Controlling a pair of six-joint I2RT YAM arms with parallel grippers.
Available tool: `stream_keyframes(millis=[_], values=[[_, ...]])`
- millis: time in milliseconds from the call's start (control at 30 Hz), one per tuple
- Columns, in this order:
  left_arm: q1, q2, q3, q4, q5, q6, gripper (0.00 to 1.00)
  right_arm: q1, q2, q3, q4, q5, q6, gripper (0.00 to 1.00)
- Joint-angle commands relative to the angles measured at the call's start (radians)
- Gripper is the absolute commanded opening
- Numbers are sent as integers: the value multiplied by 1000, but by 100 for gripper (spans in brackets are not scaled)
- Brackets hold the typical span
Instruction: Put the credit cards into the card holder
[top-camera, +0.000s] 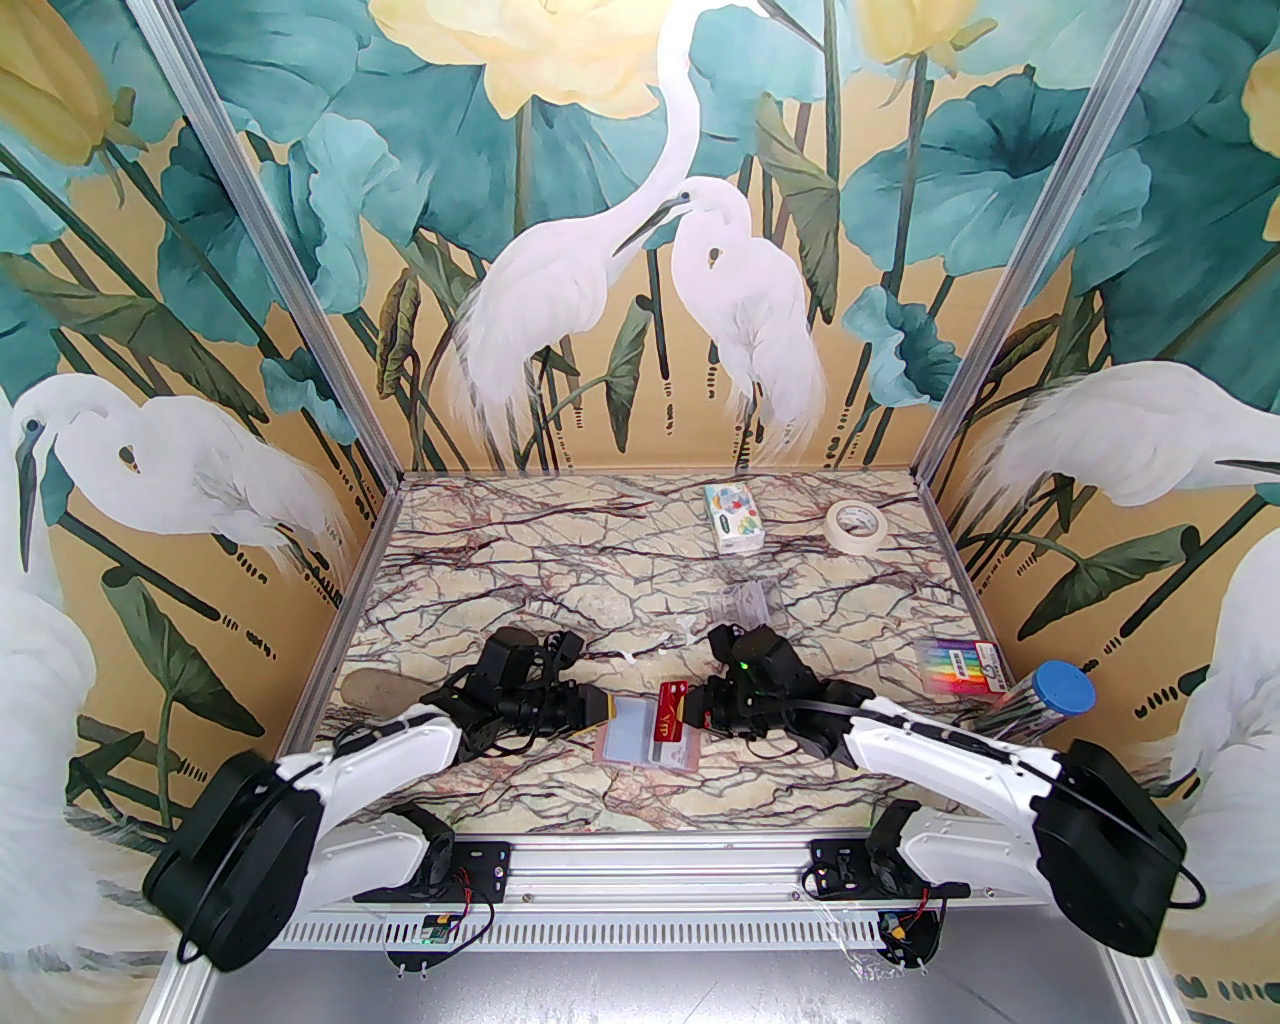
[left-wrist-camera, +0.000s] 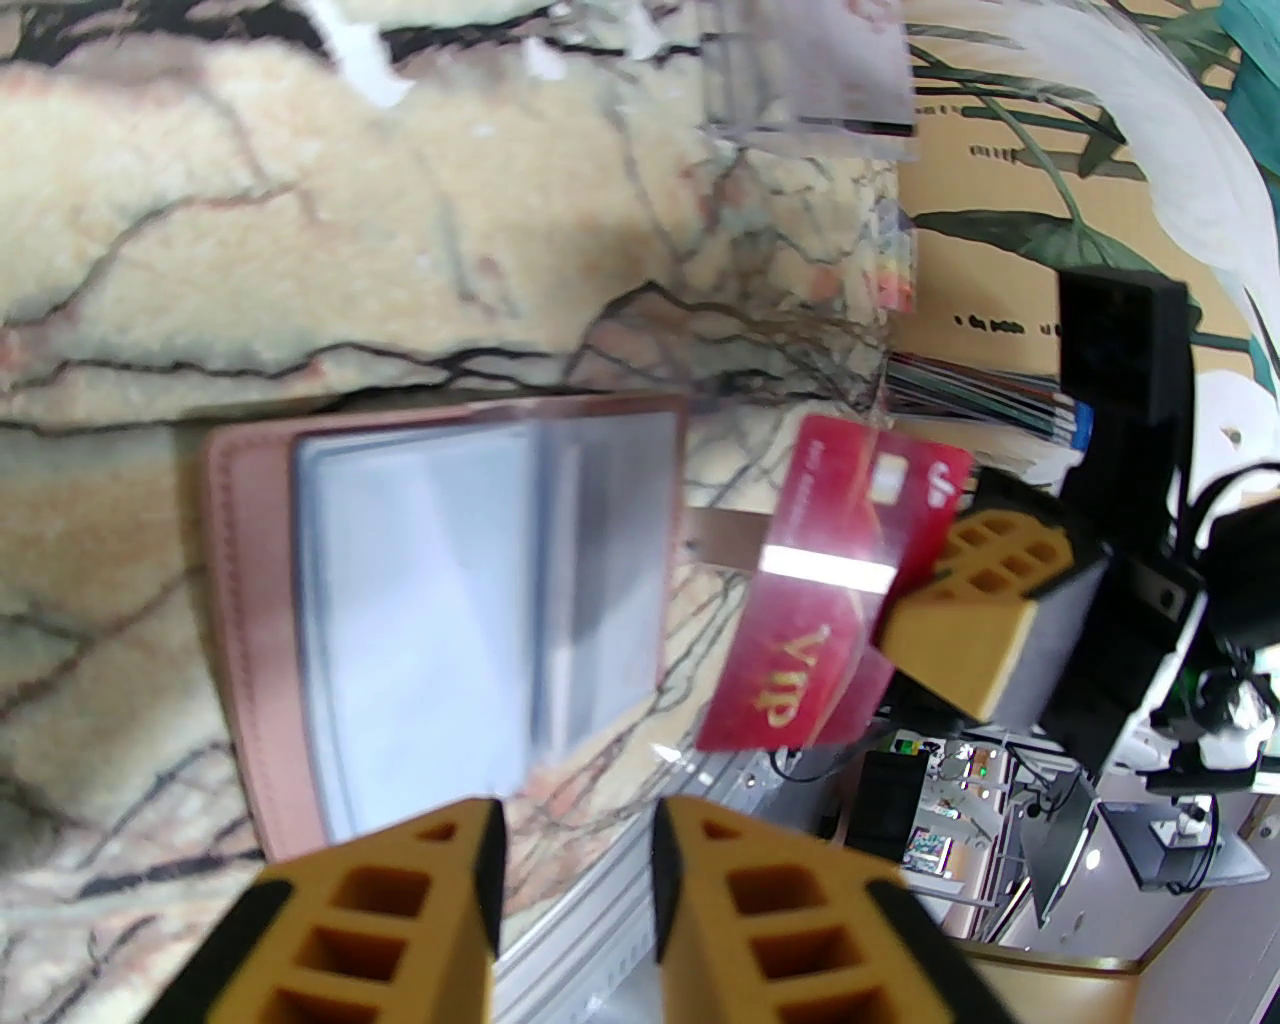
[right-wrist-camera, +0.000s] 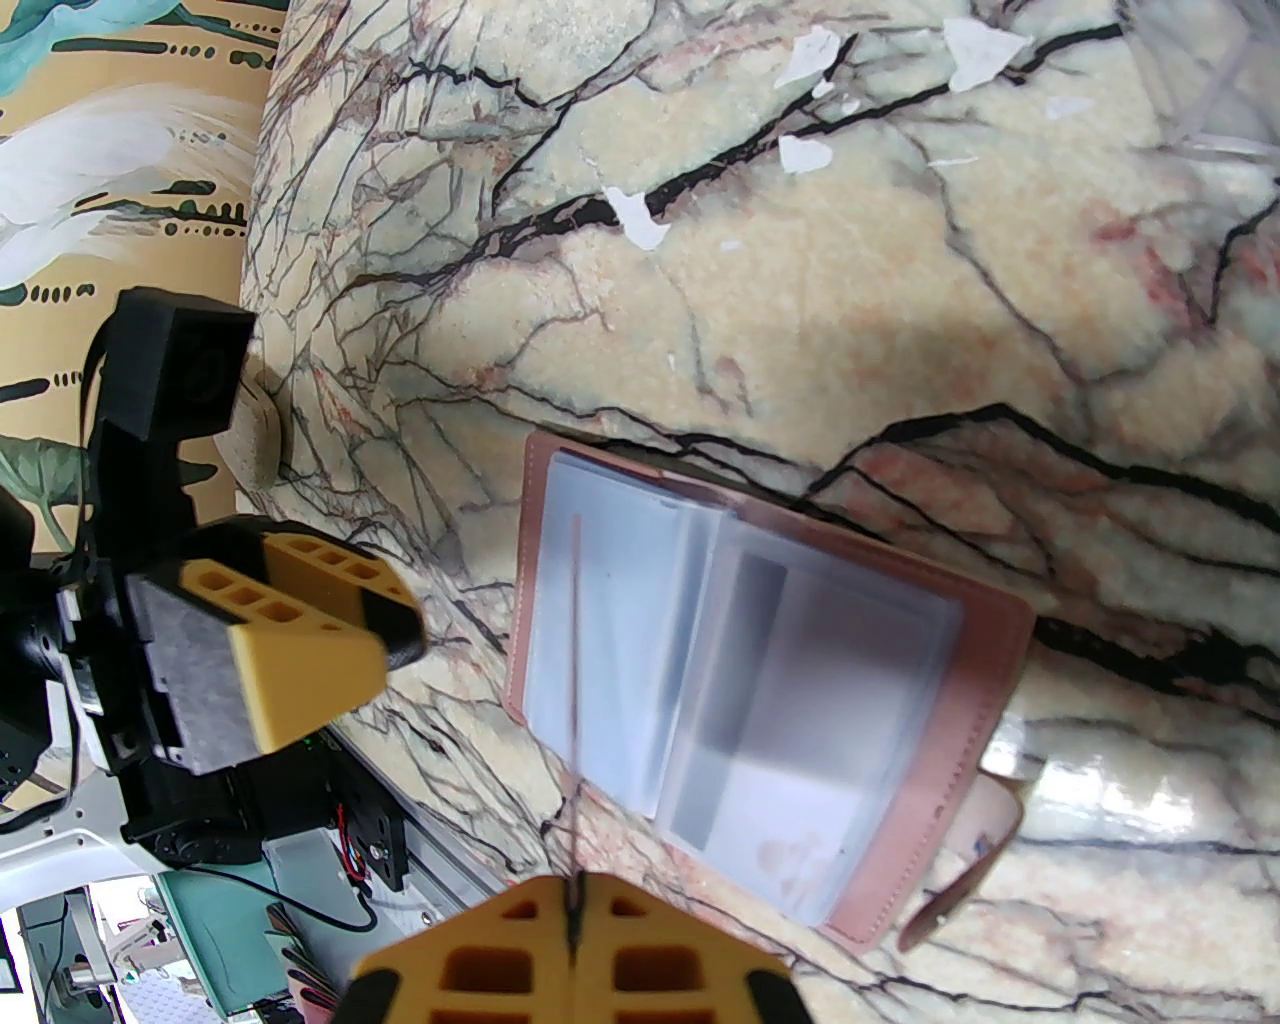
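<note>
The pink card holder (top-camera: 612, 752) lies open on the marble table near the front edge, its clear sleeves facing up. My right gripper (top-camera: 697, 710) is shut on a red credit card (top-camera: 670, 712) with gold lettering and holds it just above the holder's right side. In the right wrist view the red card (right-wrist-camera: 575, 640) shows edge-on between the fingers, over the card holder (right-wrist-camera: 985, 690). My left gripper (left-wrist-camera: 577, 860) hangs at the card holder's (left-wrist-camera: 232, 600) left end with a narrow gap between its fingers and nothing in them. The red card (left-wrist-camera: 830, 600) shows beyond it.
At the back are a colourful tissue pack (top-camera: 735, 515) and a tape roll (top-camera: 855, 523). A clear plastic stand (top-camera: 742, 604) sits behind the right gripper. A pack of coloured pens (top-camera: 960, 666) and a blue-capped tube (top-camera: 1058, 692) lie at the right. A pale pebble (top-camera: 368, 690) rests at the left.
</note>
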Motion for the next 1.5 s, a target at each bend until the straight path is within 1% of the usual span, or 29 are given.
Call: stream_keyframes(millis=[0,133,300,767,1133,1467], values=[[-12,44,-11,79,-19,16,27,9,19,-23,70,31,34,0],[-29,110,-5,100,-31,19,23,9,50,-22,82,31,35,0],[-38,149,3,94,-64,24,22,15,94,-21,114,20,43,0],[-46,132,7,13,-122,57,21,27,162,-14,156,10,44,0],[-52,148,10,-15,-159,64,20,34,170,-23,157,20,41,0],[-53,144,7,-26,-166,64,19,35,197,-27,178,13,44,0]])
